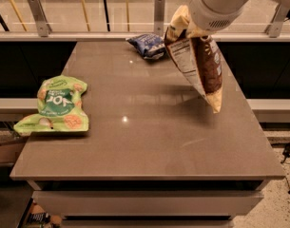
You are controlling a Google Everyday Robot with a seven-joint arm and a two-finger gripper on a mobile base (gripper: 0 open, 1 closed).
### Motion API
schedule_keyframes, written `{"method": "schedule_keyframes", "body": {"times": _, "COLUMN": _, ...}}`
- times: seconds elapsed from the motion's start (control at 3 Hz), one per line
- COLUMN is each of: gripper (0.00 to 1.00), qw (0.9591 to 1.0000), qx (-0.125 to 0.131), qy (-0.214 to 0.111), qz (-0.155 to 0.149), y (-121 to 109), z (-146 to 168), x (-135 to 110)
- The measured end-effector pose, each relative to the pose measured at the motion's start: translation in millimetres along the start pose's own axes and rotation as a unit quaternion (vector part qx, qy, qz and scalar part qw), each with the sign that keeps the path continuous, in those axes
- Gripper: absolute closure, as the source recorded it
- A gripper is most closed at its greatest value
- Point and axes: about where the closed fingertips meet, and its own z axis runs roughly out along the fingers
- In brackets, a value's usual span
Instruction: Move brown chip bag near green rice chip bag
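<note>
The brown chip bag hangs in the air over the right half of the table, its white nutrition label facing left and its cream-yellow end pointing down. My gripper holds it by its top end, under the white arm at the top right. The green rice chip bag lies flat near the table's left edge, far to the left of the hanging bag.
A small dark blue bag lies at the back middle of the brown table. A railing with metal posts runs behind the table. The table's edges drop off at the left, right and front.
</note>
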Motion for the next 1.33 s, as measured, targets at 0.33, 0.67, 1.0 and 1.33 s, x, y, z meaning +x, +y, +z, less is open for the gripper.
{"method": "schedule_keyframes", "body": {"times": 0.33, "gripper": 1.0, "qw": 0.9985, "qx": -0.02, "qy": -0.046, "qz": -0.021, "y": 23.9, "z": 7.1, "x": -22.4}}
{"method": "schedule_keyframes", "body": {"times": 0.67, "gripper": 1.0, "qw": 0.9934, "qx": -0.043, "qy": -0.09, "qz": -0.057, "y": 46.9, "z": 14.8, "x": -56.7}}
{"method": "schedule_keyframes", "body": {"times": 1.0, "gripper": 1.0, "qw": 0.9867, "qx": -0.064, "qy": -0.124, "qz": -0.083, "y": 68.4, "z": 23.8, "x": -93.2}}
{"method": "schedule_keyframes", "body": {"times": 1.33, "gripper": 1.0, "qw": 0.9795, "qx": -0.079, "qy": -0.162, "qz": -0.089, "y": 89.8, "z": 34.7, "x": -125.0}}
